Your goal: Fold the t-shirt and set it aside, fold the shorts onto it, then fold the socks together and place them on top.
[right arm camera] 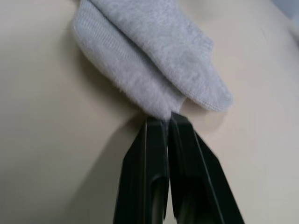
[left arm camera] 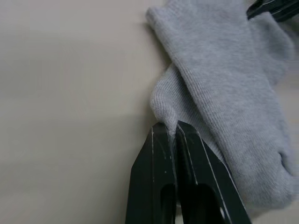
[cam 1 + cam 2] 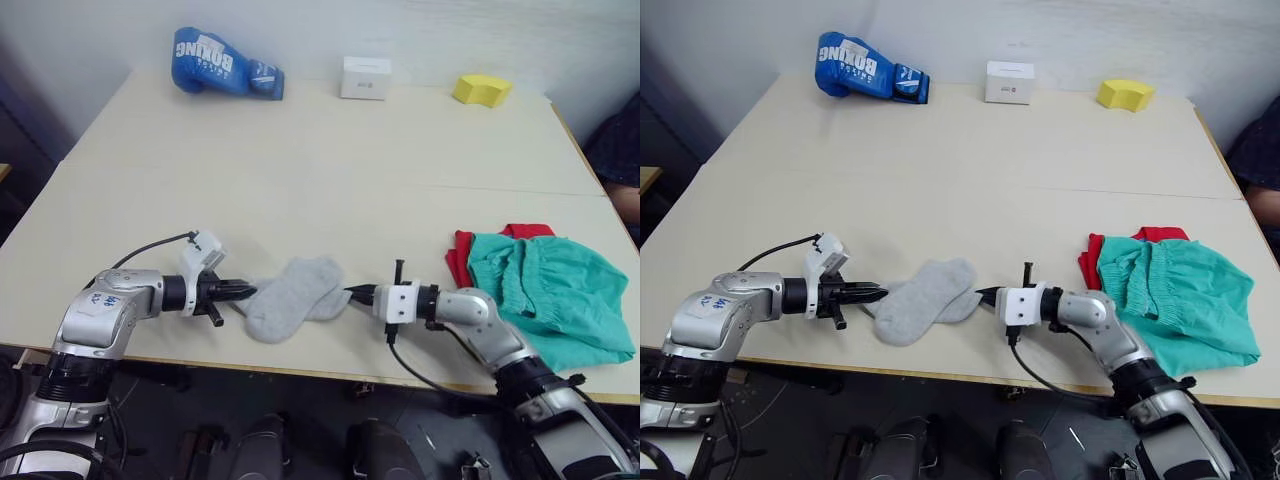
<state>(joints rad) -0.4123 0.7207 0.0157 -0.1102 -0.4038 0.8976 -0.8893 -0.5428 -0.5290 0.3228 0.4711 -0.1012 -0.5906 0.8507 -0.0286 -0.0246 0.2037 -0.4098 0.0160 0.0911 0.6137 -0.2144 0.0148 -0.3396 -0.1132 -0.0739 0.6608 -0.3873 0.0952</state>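
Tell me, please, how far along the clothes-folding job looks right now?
Done: the teal-green cloth shorts already lie on the red t-shirt, set aside on the robot's right. In hand: the left gripper and right gripper each pinch an end of the light grey ankle socks. Left: placing the socks on the shorts.

Wide bare table (image 3: 300,170) behind socks (image 3: 292,296) — shorts (image 3: 545,290) pile blocks right; boxing glove (image 3: 222,64), white box (image 3: 365,77) far back.

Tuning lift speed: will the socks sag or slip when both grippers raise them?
Likely floppy: the socks lie limp, so the middle should sag. Slip risk: the left gripper and right gripper pinch only thin edges. One sock overlaps the other, so they may separate.
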